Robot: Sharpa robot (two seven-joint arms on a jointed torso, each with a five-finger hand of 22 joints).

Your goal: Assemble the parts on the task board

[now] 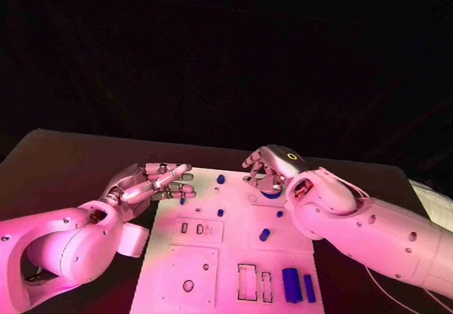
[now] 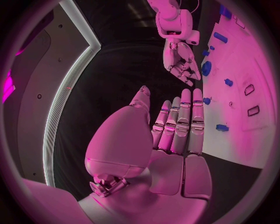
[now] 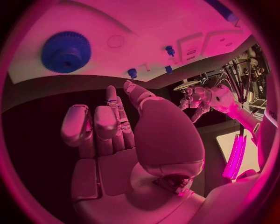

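The right hand [image 1: 272,169] hovers over the far end of the task board [image 1: 230,292], fingers curled downward and apart, holding nothing, directly above the blue gear [image 3: 66,51]; this looks like the approach to a grasp, and the next move calls for lowering and closing on the gear's rim. The left hand [image 1: 154,184] hangs at the board's left edge, fingers straight and empty. Small blue pegs [image 1: 221,178] stand upright in the board, and two blue bars [image 1: 296,285] lie near its nearer end beside rectangular slots on the white board.
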